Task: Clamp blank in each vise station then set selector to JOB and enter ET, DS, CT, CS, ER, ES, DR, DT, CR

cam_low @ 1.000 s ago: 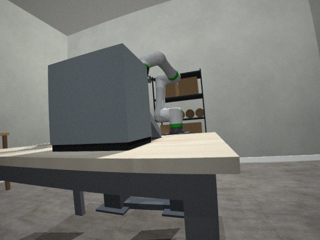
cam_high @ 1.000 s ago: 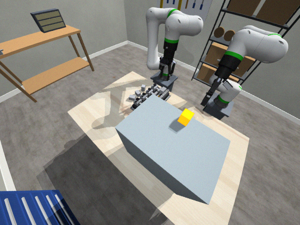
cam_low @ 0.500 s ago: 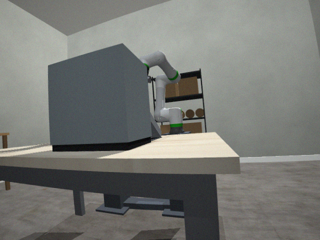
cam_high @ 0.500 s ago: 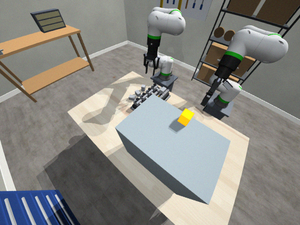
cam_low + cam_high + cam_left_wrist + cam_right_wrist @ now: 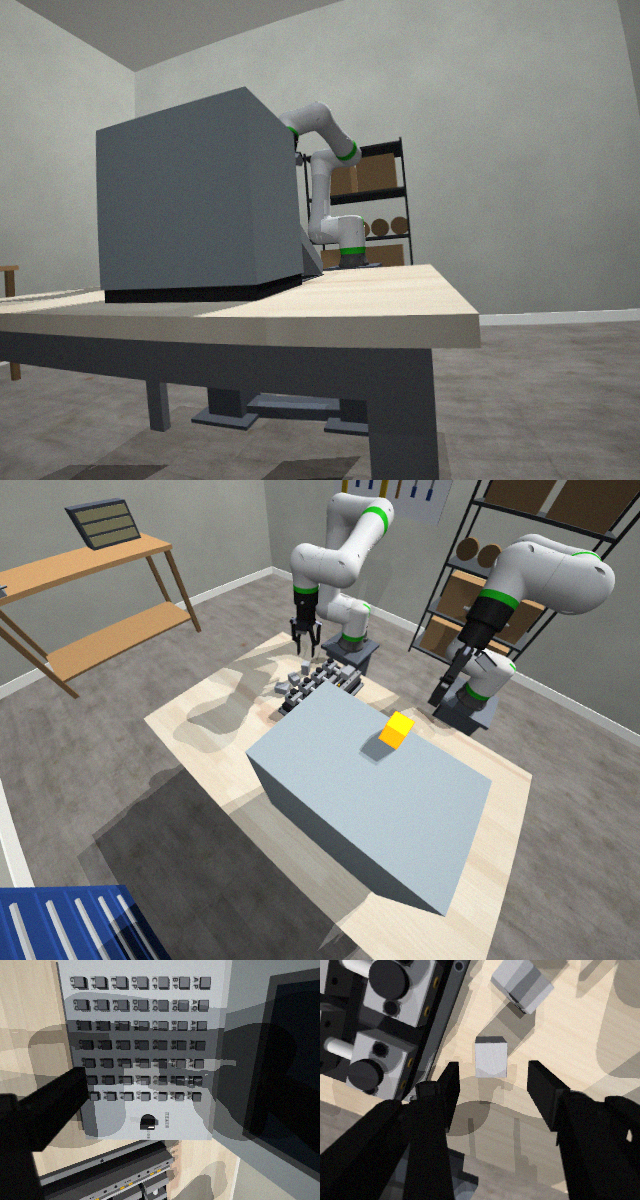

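The right gripper (image 5: 493, 1076) (image 5: 306, 653) is partly open and empty, above a small grey blank (image 5: 491, 1059) (image 5: 305, 667) that shows between its fingertips. Another blank (image 5: 522, 985) (image 5: 294, 677) lies beside it. A third blank (image 5: 281, 687) is farther along. The vise fixture (image 5: 451, 990) (image 5: 356, 683) (image 5: 107, 1170) has black knobs; a light block (image 5: 347, 671) sits at its far end. The left gripper (image 5: 437, 695) is open, high near the keypad panel (image 5: 190, 1117); one finger shows. No key is lit. The selector (image 5: 148, 1121) points unclearly. The lamp (image 5: 397, 730) is bright yellow.
The large grey cabinet (image 5: 330, 769) (image 5: 196, 206) stands on the wooden table (image 5: 170, 717) (image 5: 392, 294) and hides the keypad from the top and exterior views. A dark screen (image 5: 295, 1075) is beside the keypad. The vise fixture is close to the blanks on the left in the right wrist view.
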